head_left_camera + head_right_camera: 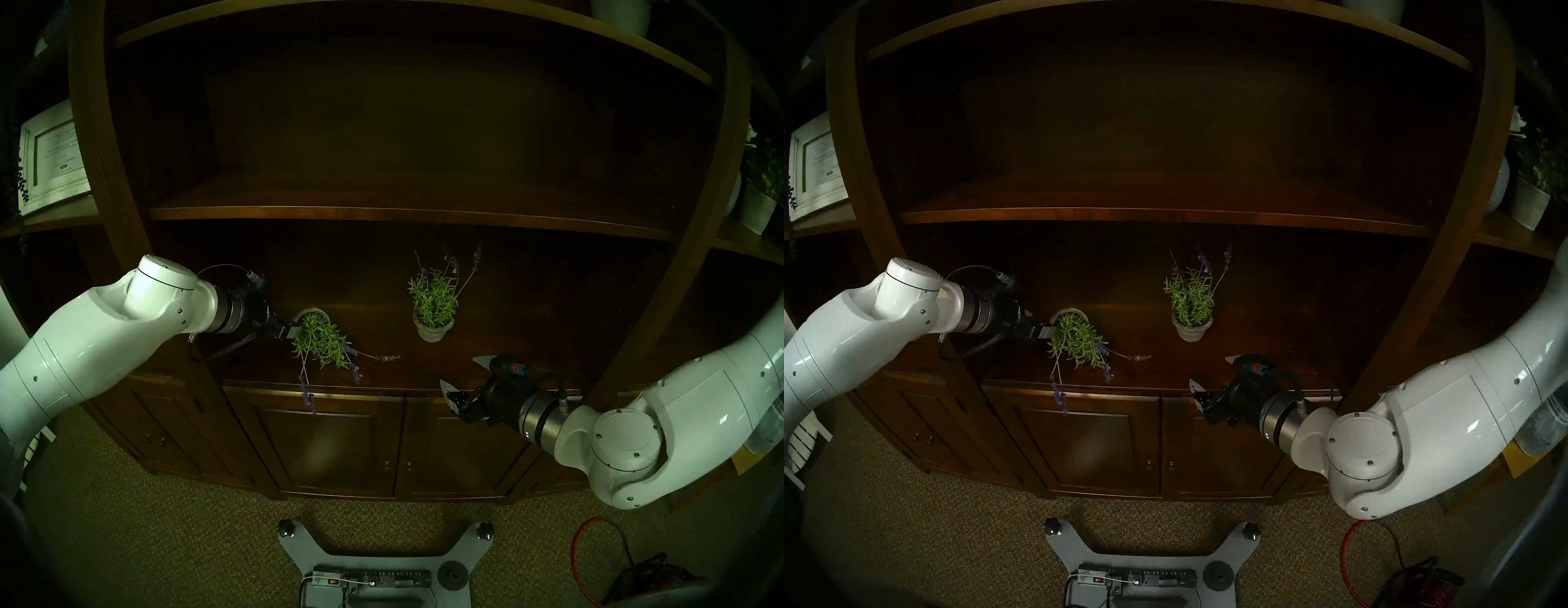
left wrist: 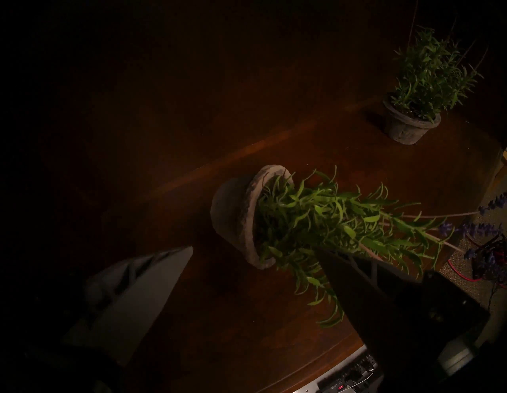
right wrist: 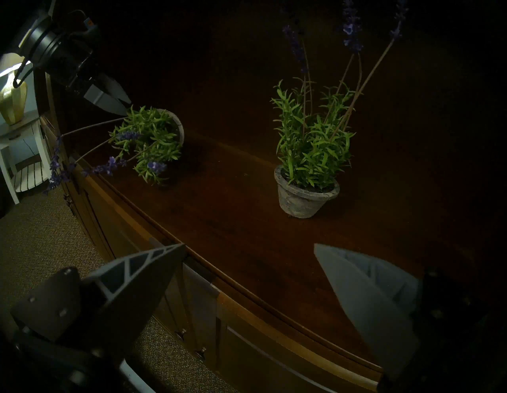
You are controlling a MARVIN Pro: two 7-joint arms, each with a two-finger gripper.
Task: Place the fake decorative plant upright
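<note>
A: Where's the fake plant (image 1: 324, 339) rn?

B: Lying on its side on the dark wood desk (image 1: 424, 373), left of centre. Gray pot mouth faces the front edge, green leaves spill toward it, and purple flower stems (image 1: 307, 392) hang out past the edge over the cabinet doors (image 1: 326, 441).

A: Left hand (image 1: 292, 330)?

B: Right at the tipped pot's rim, at the foliage. In the left wrist view its fingers (image 2: 142, 288) are spread wide, one each side of the view; the dark one overlaps the leaves. Holding nothing afaict. Can't tell if a fingertip actually touches the leaves.

A: And the right hand (image 1: 464, 378)?

B: Also wide open, empty. Sits over the desk's front edge, well right of the tipped plant, below and a bit right of the 2nd plant (image 1: 433, 305).

A: 2nd plant?

B: Same kind, standing upright in its gray pot near the desk's middle, purple stems pointing up. Apart from both hands.

A: Anything else?

B: Shelf (image 1: 382, 212) above the desk, carpet (image 1: 169, 552) below, robot base (image 1: 382, 569) w/ a power strip at the bottom.
</note>
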